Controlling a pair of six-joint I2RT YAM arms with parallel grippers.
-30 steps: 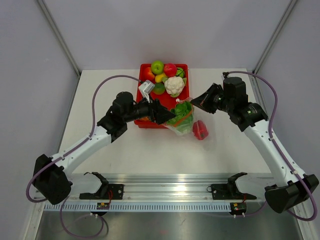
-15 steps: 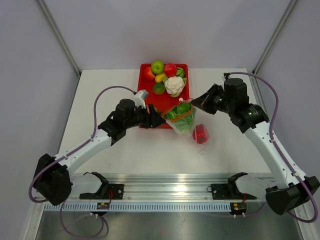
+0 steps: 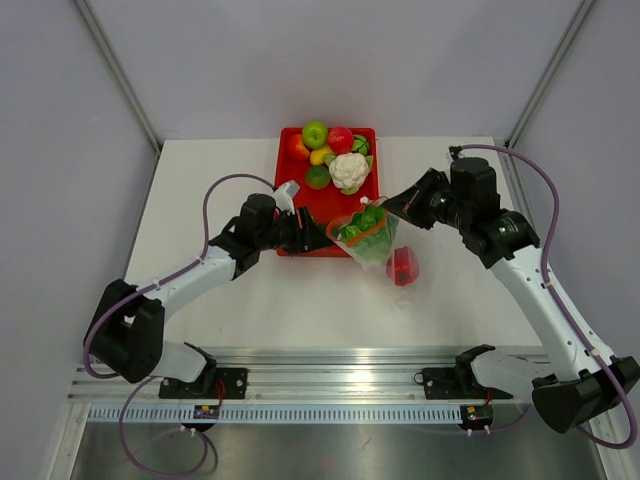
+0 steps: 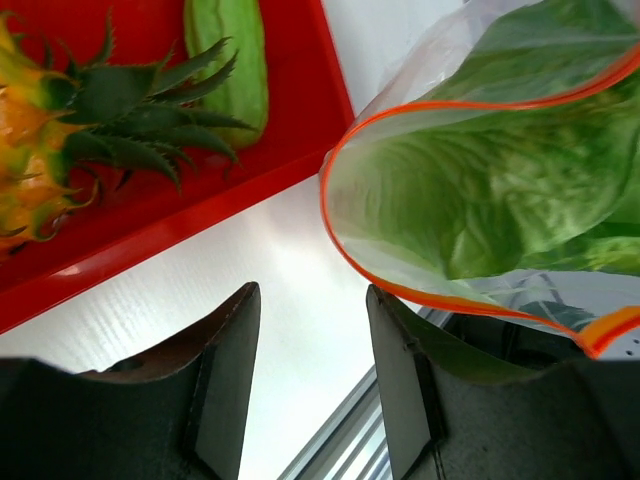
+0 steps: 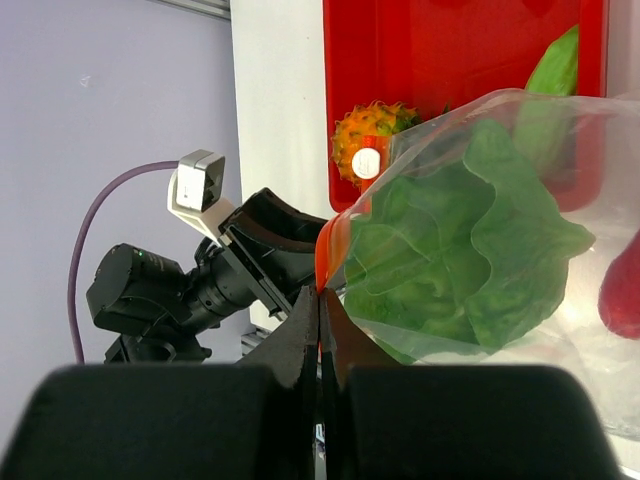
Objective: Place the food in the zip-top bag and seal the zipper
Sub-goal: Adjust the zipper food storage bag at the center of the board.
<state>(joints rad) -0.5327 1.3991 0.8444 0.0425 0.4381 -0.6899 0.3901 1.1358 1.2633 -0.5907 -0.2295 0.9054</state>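
Note:
The clear zip-top bag (image 3: 366, 238) hangs just off the red tray's front right corner with the green-and-white lettuce (image 3: 358, 226) inside it. My right gripper (image 3: 393, 208) is shut on the orange-red zipper (image 5: 322, 262), pinching one end of the strip (image 5: 320, 300). My left gripper (image 3: 318, 234) is open and empty, its fingers (image 4: 225, 375) just left of the bag's open mouth (image 4: 335, 200). The lettuce shows through the plastic (image 4: 480, 190) (image 5: 460, 250). The red tomato-like piece (image 3: 402, 266) is inside the bag, at its bottom. A short green cucumber piece (image 4: 230, 60) lies in the tray.
The red tray (image 3: 310, 202) at the back centre holds a white cauliflower (image 3: 349, 170), green and red fruit (image 3: 316, 133) and an orange pineapple (image 4: 40, 150) at its front edge, near my left gripper. Metal rails (image 3: 340, 380) run along the near edge.
My left gripper has drawn back left from the bag's mouth, leaving the lettuce inside. The bag, held by my right gripper, has stayed in about the same place.

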